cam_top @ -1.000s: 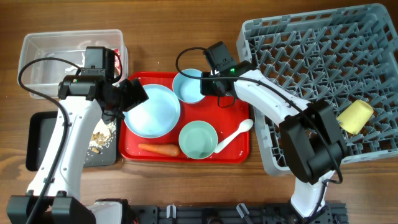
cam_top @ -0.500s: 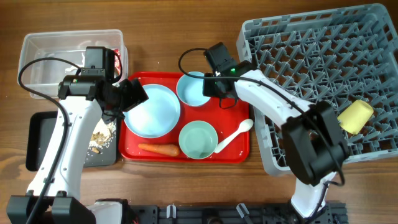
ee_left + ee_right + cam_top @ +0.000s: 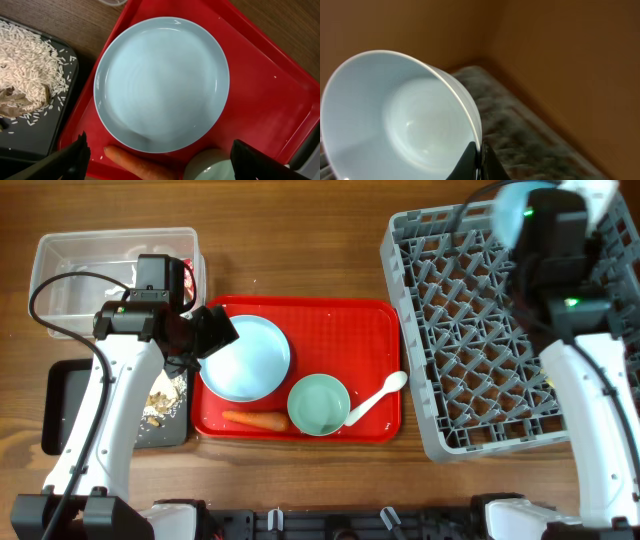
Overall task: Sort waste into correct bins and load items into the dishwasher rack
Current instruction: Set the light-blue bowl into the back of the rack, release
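My right gripper is shut on the rim of the light blue bowl and holds it high over the far side of the grey dishwasher rack; bowl and hand are blurred in the overhead view. My left gripper is open and empty above the light blue plate, next to the carrot and the mint-green bowl. The white spoon lies right of that bowl. The yellow cup is hidden under my right arm.
Plate, mint bowl, carrot and spoon sit on the red tray. The clear tub stands at the far left, with a red-and-white wrapper at its right end. The black tray holds beige scraps.
My right gripper has lifted the light blue bowl off the red tray and swung it right and up, over the rack. The left arm has not moved.
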Controlling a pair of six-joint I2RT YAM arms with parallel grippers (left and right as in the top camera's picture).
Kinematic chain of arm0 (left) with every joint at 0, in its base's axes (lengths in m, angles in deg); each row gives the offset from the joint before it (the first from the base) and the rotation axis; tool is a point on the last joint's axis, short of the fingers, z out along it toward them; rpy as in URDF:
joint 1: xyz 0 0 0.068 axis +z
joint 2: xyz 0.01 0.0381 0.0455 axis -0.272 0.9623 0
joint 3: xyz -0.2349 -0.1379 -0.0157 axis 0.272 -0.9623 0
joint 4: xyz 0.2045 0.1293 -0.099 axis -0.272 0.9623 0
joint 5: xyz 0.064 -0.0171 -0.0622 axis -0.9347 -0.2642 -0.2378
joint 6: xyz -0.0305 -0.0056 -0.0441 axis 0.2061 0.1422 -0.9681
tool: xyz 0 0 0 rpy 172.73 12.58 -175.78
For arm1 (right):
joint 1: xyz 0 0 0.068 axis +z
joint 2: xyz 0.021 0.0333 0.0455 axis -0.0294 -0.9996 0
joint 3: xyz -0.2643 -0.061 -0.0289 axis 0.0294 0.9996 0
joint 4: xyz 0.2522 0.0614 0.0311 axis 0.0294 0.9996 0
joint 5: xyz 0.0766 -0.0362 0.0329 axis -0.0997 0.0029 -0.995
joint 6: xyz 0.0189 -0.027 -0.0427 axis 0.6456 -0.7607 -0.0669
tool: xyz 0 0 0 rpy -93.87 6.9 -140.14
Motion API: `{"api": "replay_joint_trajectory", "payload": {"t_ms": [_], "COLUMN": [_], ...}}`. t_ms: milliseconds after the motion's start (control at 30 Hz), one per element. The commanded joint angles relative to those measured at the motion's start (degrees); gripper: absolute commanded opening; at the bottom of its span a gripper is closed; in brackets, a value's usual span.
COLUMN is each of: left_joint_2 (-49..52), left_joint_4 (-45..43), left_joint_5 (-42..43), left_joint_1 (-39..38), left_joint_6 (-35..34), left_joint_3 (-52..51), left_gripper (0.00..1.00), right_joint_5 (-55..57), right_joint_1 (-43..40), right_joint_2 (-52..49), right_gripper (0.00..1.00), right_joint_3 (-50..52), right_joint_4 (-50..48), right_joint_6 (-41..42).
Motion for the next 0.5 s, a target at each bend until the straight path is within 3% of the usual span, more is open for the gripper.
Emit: {"api": "replay_joint_trajectory", "payload": {"t_ms": [0, 233, 367, 467], "left_joint_2": [-1.1, -1.1, -1.1, -1.1], "left_joint_4": [-0.6, -1.1, -1.2, -1.4], "left_joint_5": [-0.3, -0.3, -0.3, -0.3], "left_joint_1": [0.3, 0.3, 0.3, 0.3], "left_joint_6": [-0.4, -0.4, -0.4, -0.4], "left_joint_3": [0.0, 0.0, 0.0, 0.0], "left_gripper": [0.91, 0.91, 0.91, 0.91], "right_joint_5": [13.8, 21.9, 21.9, 21.9], "right_joint_1": [-7.2, -16.4, -16.4, -15.3], "right_joint_2": [-2.7, -13.5, -22.3, -26.8], "right_gripper": [0.04, 0.04, 0.04, 0.04], "right_joint_3": [-0.4, -0.4, -0.4, -0.3], "right_joint_4": [-3.9, -14.5, -14.6, -11.2], "right_joint_6": [-3.7, -13.1, -12.9, -7.8]}}
